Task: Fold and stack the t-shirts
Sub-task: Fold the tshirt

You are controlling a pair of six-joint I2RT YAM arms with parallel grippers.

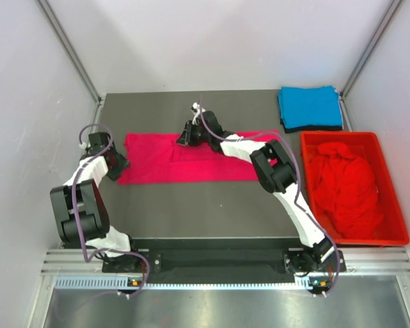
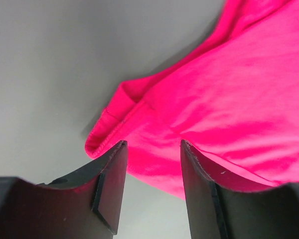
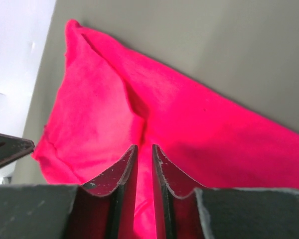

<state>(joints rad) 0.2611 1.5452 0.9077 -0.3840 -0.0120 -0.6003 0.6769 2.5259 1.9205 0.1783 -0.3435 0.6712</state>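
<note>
A bright pink t-shirt (image 1: 191, 160) lies folded into a long flat strip across the middle of the table. My left gripper (image 1: 115, 164) sits low at the strip's left end. In the left wrist view it (image 2: 153, 144) is open, its jaws straddling the hemmed corner of the pink t-shirt (image 2: 229, 89) with bare table between them. My right gripper (image 1: 186, 134) is at the far edge of the strip near its middle. In the right wrist view it (image 3: 144, 147) stands open by a narrow slit over a crease of the pink t-shirt (image 3: 189, 119).
A folded sky blue t-shirt (image 1: 309, 107) lies at the back right corner. A rigid red crate (image 1: 338, 134) at the right holds crumpled red t-shirts (image 1: 345, 188). White walls close in the table on three sides.
</note>
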